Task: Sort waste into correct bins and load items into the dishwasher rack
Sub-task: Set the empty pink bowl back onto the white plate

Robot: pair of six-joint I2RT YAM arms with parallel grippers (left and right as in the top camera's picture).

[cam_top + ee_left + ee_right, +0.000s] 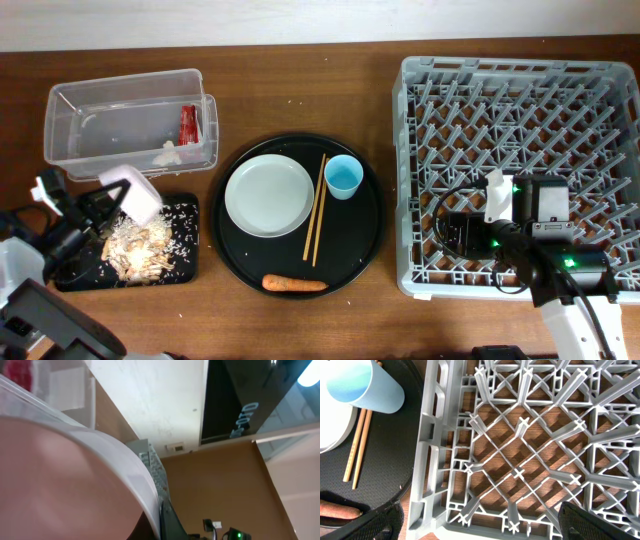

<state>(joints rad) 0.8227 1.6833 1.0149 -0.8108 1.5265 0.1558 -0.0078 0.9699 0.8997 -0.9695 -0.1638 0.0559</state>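
One orange carrot [294,284] lay nearest the desk's front edge, on the round black tray [240,260]. At the front left corner, rice scraps [140,248] covered the shallow black tray [185,215]. The left gripper [112,205], closed narrow, apparently pinched the tilted bowl [138,197] above it. The right gripper [479,510] hung wide and empty over the rack [520,100]. Farther back on the round tray sat the plate [270,195], chopsticks [316,210] and cup [343,178]. At the far left corner, the clear tub [90,100] held a tissue [168,153] and a red wrapper [188,123].
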